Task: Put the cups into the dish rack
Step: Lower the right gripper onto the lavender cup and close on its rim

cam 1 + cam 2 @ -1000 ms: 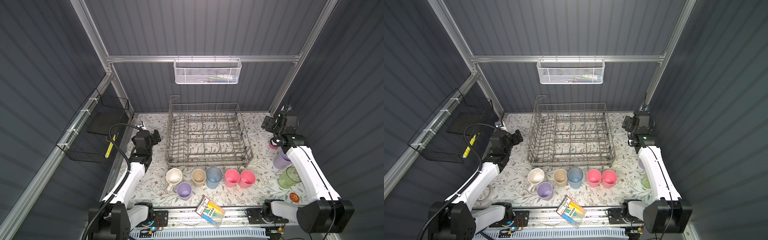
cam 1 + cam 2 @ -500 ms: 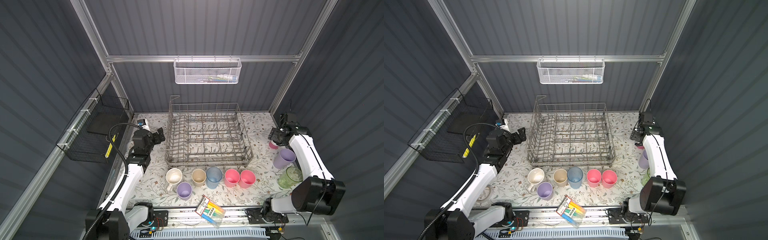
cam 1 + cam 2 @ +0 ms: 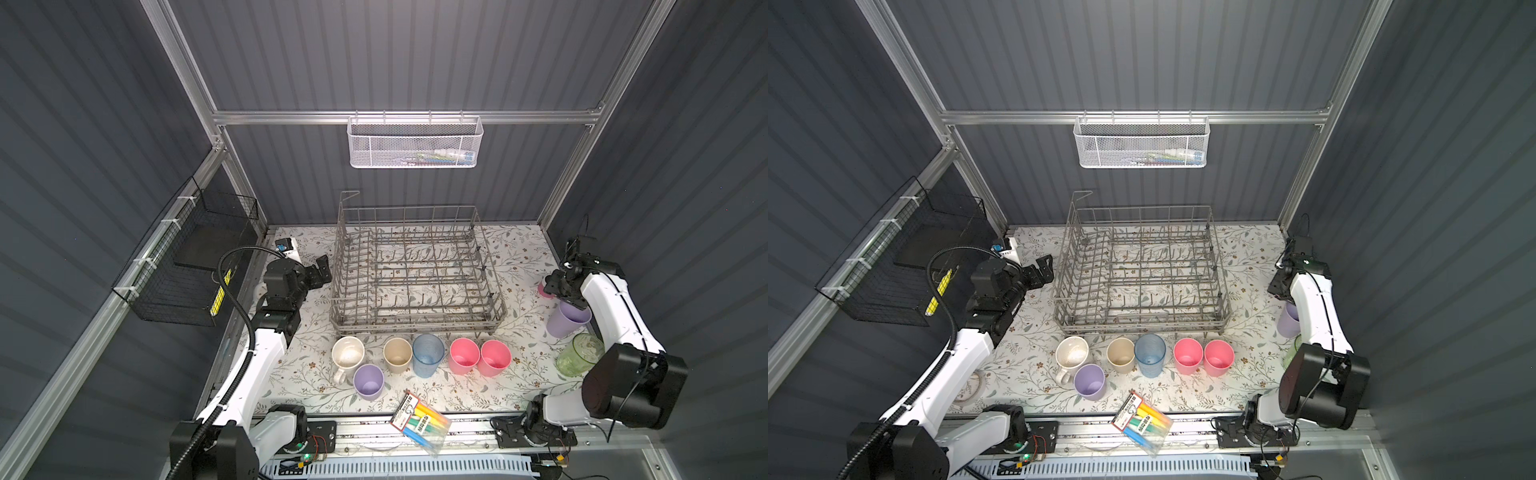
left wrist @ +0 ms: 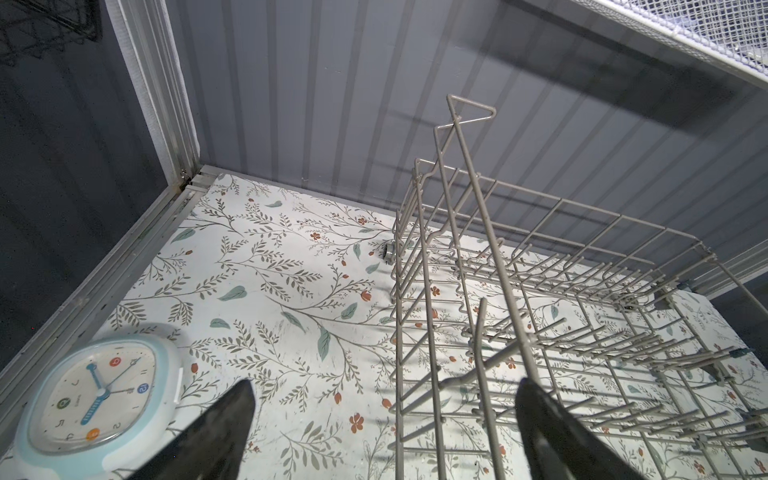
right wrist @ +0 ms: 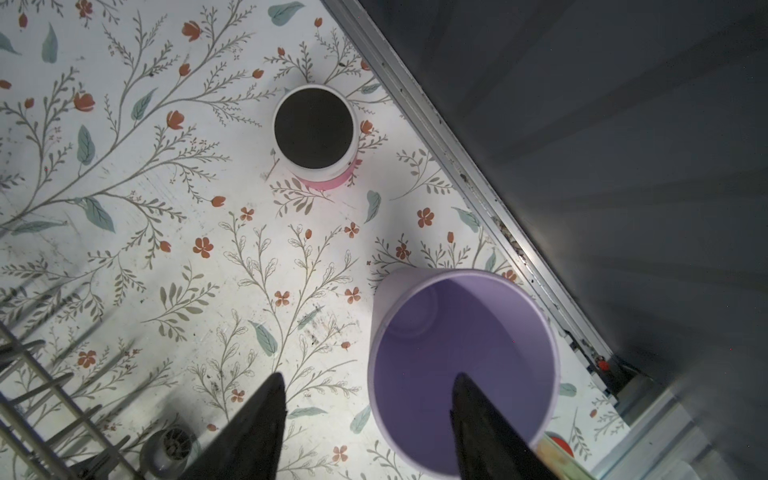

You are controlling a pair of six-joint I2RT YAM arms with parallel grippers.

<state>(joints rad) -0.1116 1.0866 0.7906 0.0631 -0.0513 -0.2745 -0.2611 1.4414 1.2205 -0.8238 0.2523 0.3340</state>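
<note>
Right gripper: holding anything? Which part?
Nothing held. Right gripper straddles the lilac cup at its wall, one finger inside, one outside, a gap showing at the outer finger.

The clock (image 4: 95, 399) face bears numerals, 12 on a blue dot; marker pack (image 3: 419, 419) print is illegible.

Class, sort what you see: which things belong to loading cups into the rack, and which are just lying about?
Job: dish rack, cream mug, beige cup, blue cup, one pink cup, other pink cup, front lilac cup, side lilac cup, green tumbler.

Lying about: marker pack, clock, white mesh basket, black wire basket, white-and-pink pot.
</note>
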